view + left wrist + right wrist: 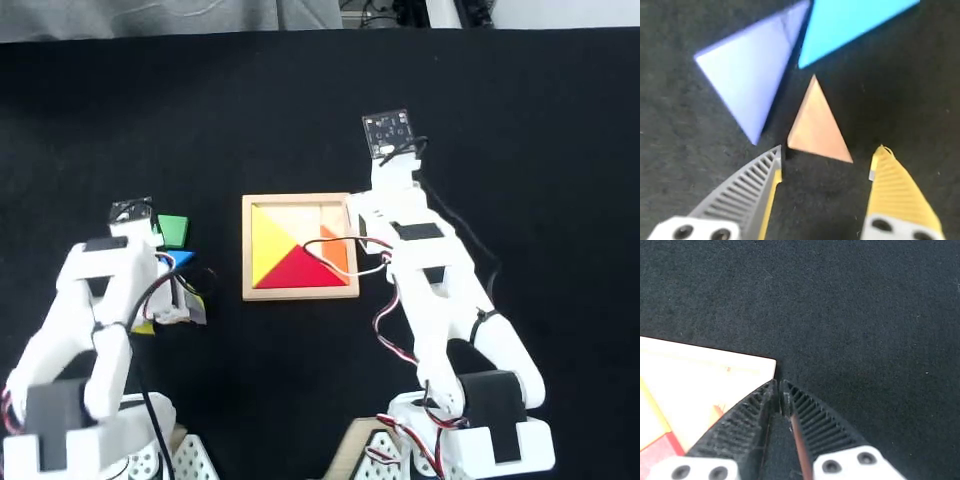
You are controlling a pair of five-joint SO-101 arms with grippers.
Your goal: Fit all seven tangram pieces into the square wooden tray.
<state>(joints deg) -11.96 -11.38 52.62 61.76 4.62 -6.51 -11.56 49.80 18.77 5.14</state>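
Observation:
The square wooden tray (300,292) lies mid-table and holds a yellow triangle (268,245), a red triangle (305,270) and an orange piece (338,255). My left gripper (830,149) is open, low over the black mat, with a small tan triangle (815,125) just ahead of its fingertips. Beyond that lie a lavender triangle (750,75) and a blue piece (850,20). A green piece (173,231) sits by the left arm. My right gripper (778,385) is shut with nothing in it, at the tray's far right corner (747,371).
Black cloth covers the whole table. The two arm bases stand at the near edge, left (90,440) and right (480,430). Loose cables (385,300) hang off the right arm near the tray's right side.

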